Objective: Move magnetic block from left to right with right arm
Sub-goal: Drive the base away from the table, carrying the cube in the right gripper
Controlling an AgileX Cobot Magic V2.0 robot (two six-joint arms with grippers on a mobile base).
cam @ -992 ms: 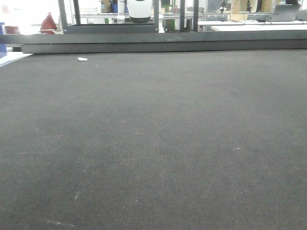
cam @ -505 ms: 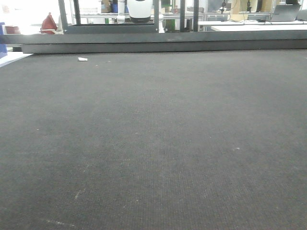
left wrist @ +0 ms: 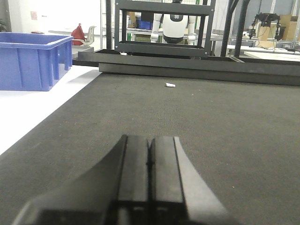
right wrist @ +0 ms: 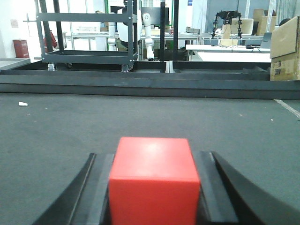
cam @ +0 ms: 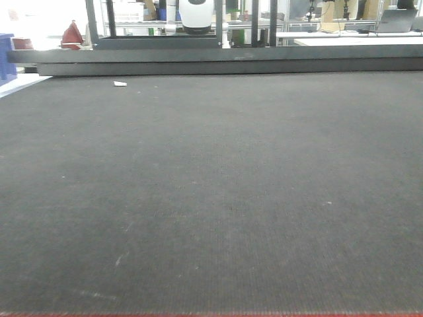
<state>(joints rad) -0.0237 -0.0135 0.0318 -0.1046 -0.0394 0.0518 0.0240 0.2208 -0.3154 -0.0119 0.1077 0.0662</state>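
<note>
The right claw (right wrist: 152, 157) is closed on the magnetic block (right wrist: 152, 187). In the right wrist view the bright-red cube sits squarely between the two black fingers (right wrist: 99, 187), one against each side face, and its top and front faces show plainly. This view does not show whether the block rests on the table (right wrist: 243, 126) or is held above it. The white scrap (right wrist: 22, 104), a small bit lying on the dark mat, is far ahead of the block and well off to its left. A cardboard box (right wrist: 286, 47) stands far to the right of the scrap, beyond the table's edge.

The left claw (left wrist: 150, 157) is closed on nothing. In the left wrist view its two fingers meet with only a thin seam between them. The white scrap lies ahead of this claw and slightly to its right. A blue bin (left wrist: 33, 58) stands on a white surface well to the left of the scrap, off the mat. Just beyond the scrap a long black ledge (left wrist: 197, 70) runs along the far edge of the table. Behind the ledge stand a black rack (left wrist: 161, 47) and a white robot (left wrist: 174, 28).

In the front view the mat fills nearly the whole picture. The scrap lies near its far left corner, just before the ledge, with the blue bin at the picture's left edge beyond it.
</note>
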